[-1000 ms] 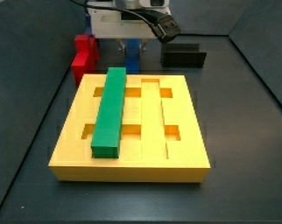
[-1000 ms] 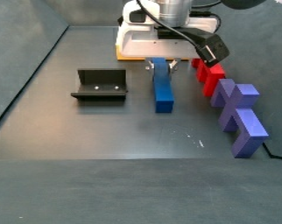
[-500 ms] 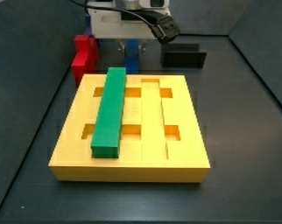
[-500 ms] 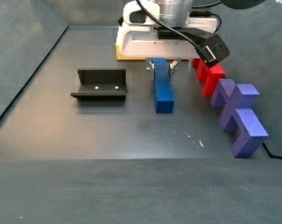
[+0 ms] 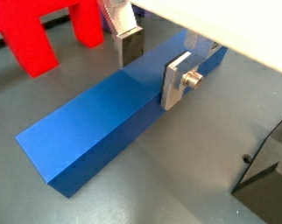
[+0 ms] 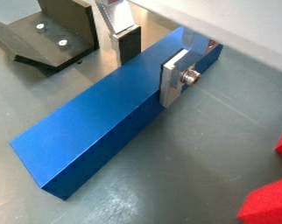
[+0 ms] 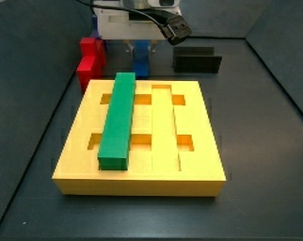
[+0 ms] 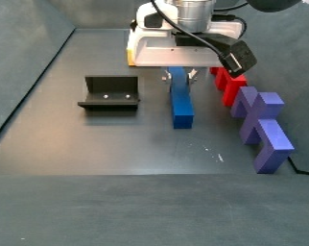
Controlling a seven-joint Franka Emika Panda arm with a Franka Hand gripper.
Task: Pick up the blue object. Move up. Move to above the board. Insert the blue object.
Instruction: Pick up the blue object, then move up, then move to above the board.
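- The table (image 7: 261,141) was a dark grey surface that carried everything in both side views.
- The board (image 7: 192,162) lay flat on it, yellow, grooved and with rectangular cut-outs, nearest the camera in a side view.
- A long green bar (image 7: 118,119) lay in one of the board's grooves.
- The blue object (image 8: 180,99) lay flat on the table, well apart from the board, with one end under the arm; in both wrist views (image 5: 109,126) it ran lengthwise between the fingers.
- A row of purple stepped blocks (image 8: 262,127) stood beside the blue object, with a red block (image 8: 227,85) at the row's far end.
- The red block also showed behind the board (image 7: 88,58) and close by in a wrist view (image 5: 38,33).
- The fixture (image 8: 108,93) stood on the table on the blue object's other side.
- The gripper (image 6: 147,59) was low over the blue object near its far end, jaws spread, one finger (image 6: 176,77) against one long side and the other finger (image 6: 116,33) beside the opposite side; whether both pads touched could not be told.
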